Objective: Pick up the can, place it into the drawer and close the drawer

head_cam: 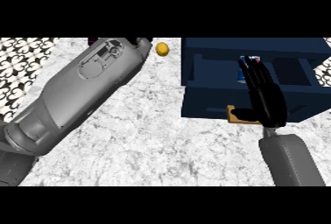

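Fingers on my right hand are stretching out straight and relaxed over the open drawer, not clamping anything as far as I'm seeing. Right at the fingertips, a bit of the can is peeking out, blue with some white and red on it, sitting inside the drawer, mostly hidden behind the fingers, so I'm not able to say whether they're touching it or just hanging beside it. Below the palm, the tan handle on the drawer front is sticking out toward me. Far off to the left of the fingers, an orange-ish round thing is lying on the marble counter. My left forearm is running up that side, with the left hand barely showing at the top, so I'm not calling its state. I'm reckoning the placing part is basically done, with pulling the hand clear and pushing the drawer shut remaining.
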`<state>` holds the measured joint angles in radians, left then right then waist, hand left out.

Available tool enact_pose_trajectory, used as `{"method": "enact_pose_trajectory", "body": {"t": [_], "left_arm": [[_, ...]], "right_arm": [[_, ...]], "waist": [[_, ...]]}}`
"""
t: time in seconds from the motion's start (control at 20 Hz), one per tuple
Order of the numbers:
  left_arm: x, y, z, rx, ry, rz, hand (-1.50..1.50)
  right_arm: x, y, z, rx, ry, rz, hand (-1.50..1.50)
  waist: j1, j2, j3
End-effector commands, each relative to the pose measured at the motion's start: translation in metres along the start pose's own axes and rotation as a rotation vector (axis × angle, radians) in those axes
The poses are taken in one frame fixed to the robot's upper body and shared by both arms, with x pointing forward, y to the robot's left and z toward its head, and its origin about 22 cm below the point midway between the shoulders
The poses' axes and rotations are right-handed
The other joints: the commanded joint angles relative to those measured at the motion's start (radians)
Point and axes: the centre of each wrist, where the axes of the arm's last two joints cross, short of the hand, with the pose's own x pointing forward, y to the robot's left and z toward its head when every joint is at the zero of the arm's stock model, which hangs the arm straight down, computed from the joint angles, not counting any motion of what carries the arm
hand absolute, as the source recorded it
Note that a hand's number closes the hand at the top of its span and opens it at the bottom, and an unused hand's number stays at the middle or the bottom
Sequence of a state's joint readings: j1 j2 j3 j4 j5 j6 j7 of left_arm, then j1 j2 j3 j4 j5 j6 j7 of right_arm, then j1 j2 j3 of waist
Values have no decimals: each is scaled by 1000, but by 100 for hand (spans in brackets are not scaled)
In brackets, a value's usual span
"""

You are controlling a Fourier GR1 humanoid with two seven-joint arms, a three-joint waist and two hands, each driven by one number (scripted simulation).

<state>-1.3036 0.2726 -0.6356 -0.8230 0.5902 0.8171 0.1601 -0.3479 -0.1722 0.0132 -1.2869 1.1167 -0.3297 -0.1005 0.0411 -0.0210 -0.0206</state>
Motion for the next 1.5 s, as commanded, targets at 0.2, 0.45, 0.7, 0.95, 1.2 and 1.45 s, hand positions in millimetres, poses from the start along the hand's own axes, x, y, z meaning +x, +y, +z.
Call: {"method": "enact_pose_trajectory", "body": {"t": [0.2,0.45,0.7,0.95,1.2,1.45], "left_arm": [[4,39,-2,-3,16,-4,-150],[-17,47,19,-21,45,-1,-150],[-28,70,19,-15,54,-29,-150],[-24,71,27,-15,58,-24,-150],[-50,86,37,-23,56,-40,-150],[-51,83,56,-43,36,-27,-150]], "right_arm": [[12,47,-16,47,51,49,-150],[-3,53,-36,-22,59,73,-150],[-8,39,-79,-65,77,91,-150],[2,35,-100,-120,74,88,-150],[-2,27,-114,-139,71,111,-150],[1,15,-131,-133,96,103,-150]], "waist": [[11,25,22],[17,27,22],[33,37,22],[30,38,23],[38,46,22],[58,48,23]]}}
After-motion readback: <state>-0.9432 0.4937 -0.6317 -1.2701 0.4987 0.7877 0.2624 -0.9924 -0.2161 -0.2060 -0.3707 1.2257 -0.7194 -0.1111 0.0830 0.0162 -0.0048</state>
